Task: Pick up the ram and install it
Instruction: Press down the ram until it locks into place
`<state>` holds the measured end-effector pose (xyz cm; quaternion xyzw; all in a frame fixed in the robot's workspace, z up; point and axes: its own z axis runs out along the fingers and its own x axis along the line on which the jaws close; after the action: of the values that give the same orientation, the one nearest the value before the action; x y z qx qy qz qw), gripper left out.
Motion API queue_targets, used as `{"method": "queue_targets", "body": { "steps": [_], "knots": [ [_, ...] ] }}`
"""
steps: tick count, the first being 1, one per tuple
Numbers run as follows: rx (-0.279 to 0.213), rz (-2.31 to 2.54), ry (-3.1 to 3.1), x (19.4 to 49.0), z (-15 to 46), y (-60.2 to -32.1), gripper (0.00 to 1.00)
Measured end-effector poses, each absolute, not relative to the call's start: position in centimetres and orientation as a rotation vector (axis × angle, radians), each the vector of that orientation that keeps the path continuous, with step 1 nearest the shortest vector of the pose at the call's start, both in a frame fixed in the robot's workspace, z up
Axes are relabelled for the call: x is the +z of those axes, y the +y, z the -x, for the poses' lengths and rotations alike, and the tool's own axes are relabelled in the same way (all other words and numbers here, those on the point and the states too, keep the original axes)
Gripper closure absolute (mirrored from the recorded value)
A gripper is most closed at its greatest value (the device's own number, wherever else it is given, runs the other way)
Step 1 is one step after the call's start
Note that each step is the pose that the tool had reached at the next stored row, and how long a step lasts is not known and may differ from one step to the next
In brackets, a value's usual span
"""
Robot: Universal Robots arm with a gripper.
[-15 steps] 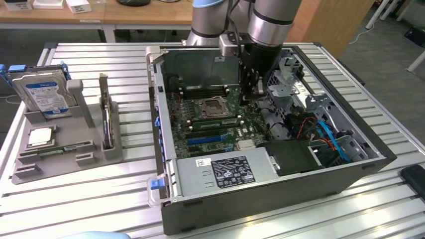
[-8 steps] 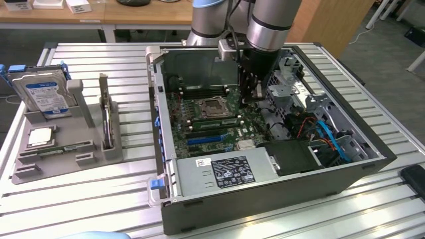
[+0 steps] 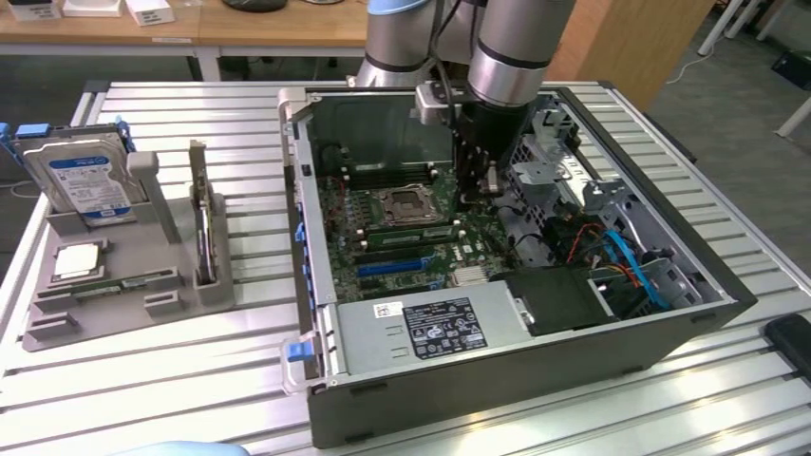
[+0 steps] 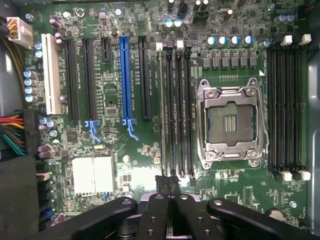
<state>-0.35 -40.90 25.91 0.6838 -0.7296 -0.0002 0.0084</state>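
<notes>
Wrist view is showing you the black gripper (image 4: 169, 187) pinched fully together, hovering above the green motherboard (image 4: 125, 150) and holding nothing. A thin green ram stick (image 4: 162, 105) is apparently sitting in the leftmost black memory slot, so the install is looking nearly or fully done.

Green motherboard (image 4: 150, 155) speckled with tiny silver parts. One bright blue expansion slot (image 4: 127, 70) among black ones; a white slot (image 4: 51, 72) alongside. Silver processor socket frame (image 4: 230, 122). Black pincer (image 4: 169, 187). Green ram (image 3: 121, 284) on a grey holder (image 3: 114, 304). Blue-and-white label on the silver hard drive (image 3: 83, 180). Pale grey slatted counter (image 3: 709, 399). Blue cables (image 3: 640, 275) inside the black case (image 3: 533, 389).
</notes>
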Motion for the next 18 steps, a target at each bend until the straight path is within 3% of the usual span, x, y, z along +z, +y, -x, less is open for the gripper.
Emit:
{"method": "queue_targets", "body": {
  "steps": [18],
  "knots": [
    [0.007, -2.14, -2.284, 23.9, 0.4, -40.9, 0.9]
  ]
}}
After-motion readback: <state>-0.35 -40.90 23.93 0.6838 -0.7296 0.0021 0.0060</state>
